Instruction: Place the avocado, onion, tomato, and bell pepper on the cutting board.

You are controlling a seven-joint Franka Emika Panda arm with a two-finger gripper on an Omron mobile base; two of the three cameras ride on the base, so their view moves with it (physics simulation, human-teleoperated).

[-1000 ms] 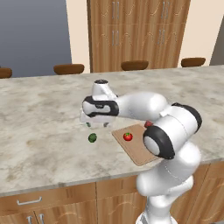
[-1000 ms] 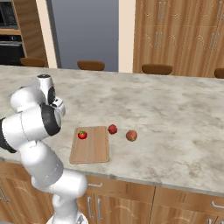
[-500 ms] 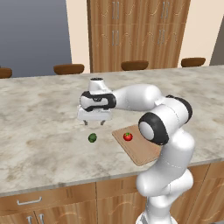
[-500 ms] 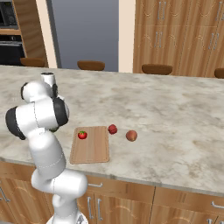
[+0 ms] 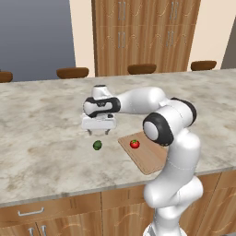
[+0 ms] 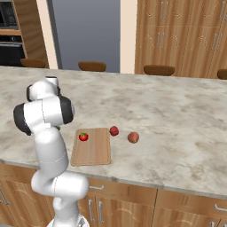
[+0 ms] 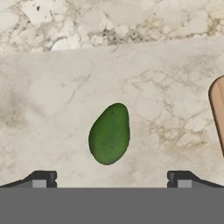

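The avocado (image 7: 109, 133) lies on the marble counter (image 7: 52, 109), directly ahead of the fingertips (image 7: 43, 178) and centred between them, its narrow end pointing away. It is probably light and firm, with a smooth rounded skin that could roll or squirt out of a careless pinch (a pear shape gives no flat sides). The best hold looks to be across its broad belly. The gripper (image 5: 98, 131) hangs above it with jaws spread wide, holding nothing and touching nothing. The cutting board (image 7: 218, 109) sits off to one side, well apart.
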